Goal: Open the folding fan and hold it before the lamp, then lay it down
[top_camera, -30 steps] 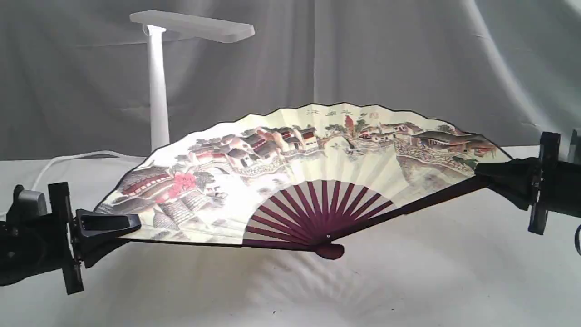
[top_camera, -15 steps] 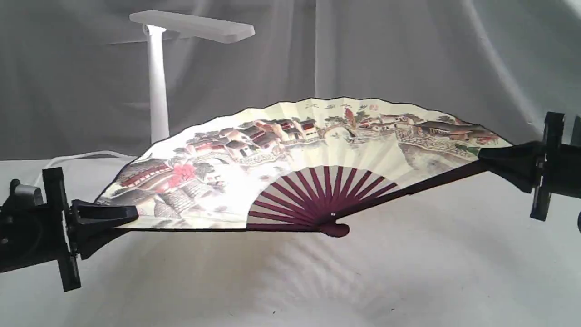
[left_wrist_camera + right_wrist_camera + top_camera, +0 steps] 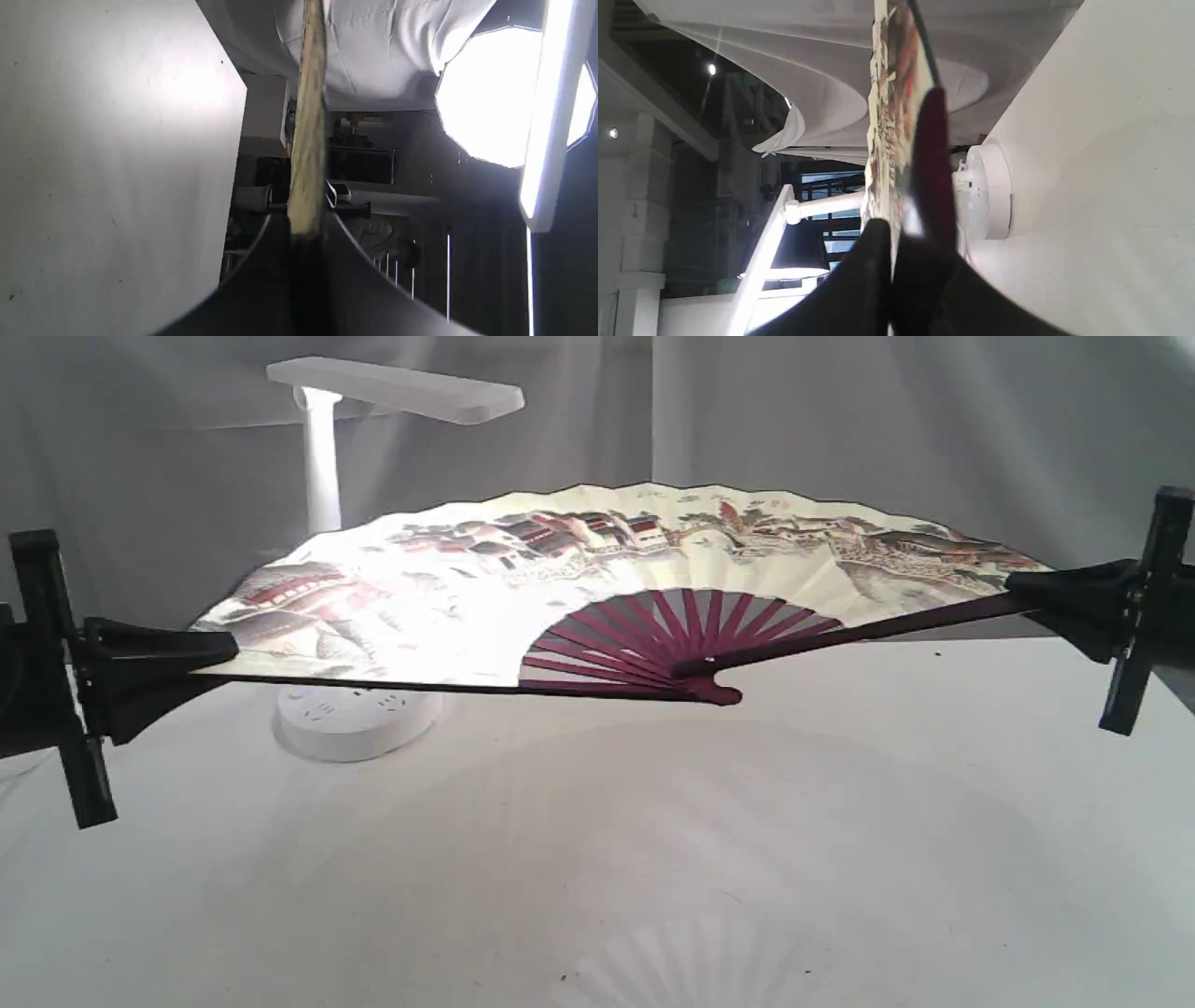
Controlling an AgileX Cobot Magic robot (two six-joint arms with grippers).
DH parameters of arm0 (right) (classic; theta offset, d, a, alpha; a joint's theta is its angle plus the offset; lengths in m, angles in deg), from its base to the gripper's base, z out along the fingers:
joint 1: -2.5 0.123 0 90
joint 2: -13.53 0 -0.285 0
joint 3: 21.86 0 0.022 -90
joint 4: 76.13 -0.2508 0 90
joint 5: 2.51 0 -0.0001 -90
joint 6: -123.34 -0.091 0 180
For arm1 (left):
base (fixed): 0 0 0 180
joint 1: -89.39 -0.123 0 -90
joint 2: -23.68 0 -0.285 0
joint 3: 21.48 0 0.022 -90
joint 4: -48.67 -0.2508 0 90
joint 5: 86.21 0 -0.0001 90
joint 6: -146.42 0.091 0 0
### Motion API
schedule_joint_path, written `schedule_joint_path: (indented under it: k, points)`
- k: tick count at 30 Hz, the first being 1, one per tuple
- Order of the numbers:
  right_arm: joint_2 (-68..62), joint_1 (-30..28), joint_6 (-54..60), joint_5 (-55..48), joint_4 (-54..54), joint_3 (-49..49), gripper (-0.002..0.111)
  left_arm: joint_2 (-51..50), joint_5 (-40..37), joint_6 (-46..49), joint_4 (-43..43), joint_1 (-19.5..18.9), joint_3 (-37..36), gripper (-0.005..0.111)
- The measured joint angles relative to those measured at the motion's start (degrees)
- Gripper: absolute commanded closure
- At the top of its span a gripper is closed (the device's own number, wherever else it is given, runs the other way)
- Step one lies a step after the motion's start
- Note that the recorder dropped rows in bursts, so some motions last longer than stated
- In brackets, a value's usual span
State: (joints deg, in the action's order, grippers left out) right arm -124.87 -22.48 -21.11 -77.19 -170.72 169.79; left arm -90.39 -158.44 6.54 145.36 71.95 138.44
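The folding fan (image 3: 560,588) is spread wide open and hangs above the table, tilted nearly flat, its painted village side facing up. My left gripper (image 3: 201,658) is shut on its left guard, and my right gripper (image 3: 1022,593) is shut on its right guard. The maroon ribs meet at the pivot (image 3: 714,691) near the middle. Behind the fan's left half stands the white lamp (image 3: 322,476), lit, with its round base (image 3: 359,723) showing under the fan. The left wrist view shows the fan (image 3: 308,116) edge-on; the right wrist view shows the fan (image 3: 896,121) and the lamp's base (image 3: 985,191).
The table (image 3: 653,859) is bare and white, and a grey cloth hangs as a backdrop (image 3: 840,429). The fan's shadow falls on the table at the front. The lamp's flat head (image 3: 397,390) juts out above the fan's left part.
Both grippers have lifted the fan, and it has tipped back from a steeper stand to nearly flat. The lamp's base, hidden before, now shows beneath it.
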Motion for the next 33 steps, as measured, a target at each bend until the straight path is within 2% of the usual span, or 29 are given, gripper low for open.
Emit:
schedule_joint_path:
  k: [13, 33]
  points:
    - [4.03, 1.28, -2.13, -0.1, -1.92, 0.13, 0.108, 8.11, 3.15, -5.17, -0.86, -0.6, 0.0, 0.107]
    - [6.75, 2.66, -2.49, 1.36, -3.73, 0.26, 0.108, 10.48, 2.67, -7.34, 0.28, -1.31, 0.1, 0.107]
